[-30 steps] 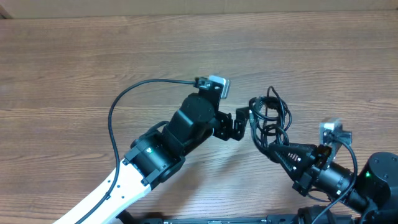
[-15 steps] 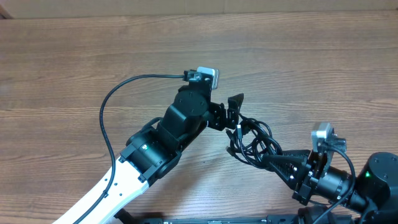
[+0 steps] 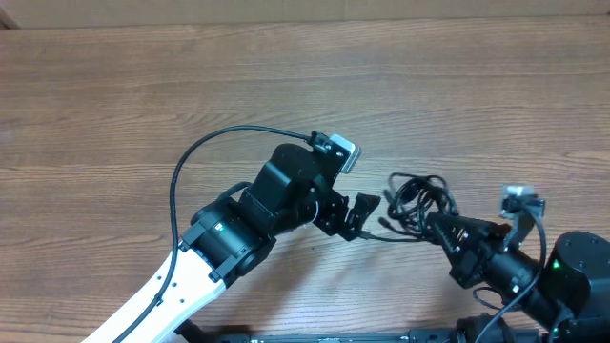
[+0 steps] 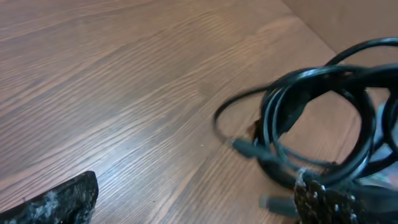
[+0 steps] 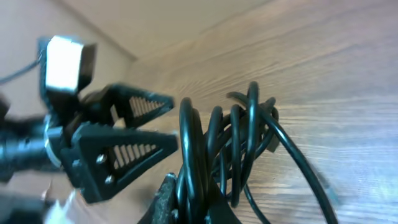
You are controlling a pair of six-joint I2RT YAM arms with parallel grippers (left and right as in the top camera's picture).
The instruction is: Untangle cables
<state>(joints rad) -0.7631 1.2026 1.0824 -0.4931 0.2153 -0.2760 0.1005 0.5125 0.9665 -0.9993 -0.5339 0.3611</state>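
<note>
The cables [image 3: 417, 198] are a tangled bundle of thin black loops held above the wooden table, right of centre. My right gripper [image 3: 440, 227] is shut on the bundle's near edge; in the right wrist view the cables [image 5: 249, 143] stand between its fingers [image 5: 198, 198]. My left gripper [image 3: 360, 215] is open and empty, just left of the bundle, with one loose strand running past its tip. In the left wrist view the cables [image 4: 323, 112] lie ahead on the right, a plug end next to the right finger, and the jaws [image 4: 193, 204] hold nothing.
The left arm's thick black wire [image 3: 205, 152] arcs over the table to its wrist camera [image 3: 340, 151]. The left gripper's ribbed fingers [image 5: 124, 140] show close to the bundle in the right wrist view. Bare wooden tabletop [image 3: 448, 86] lies beyond.
The right gripper has carried the bundle to the right and slightly away. The left gripper has swung from behind the bundle down to its left side, still open.
</note>
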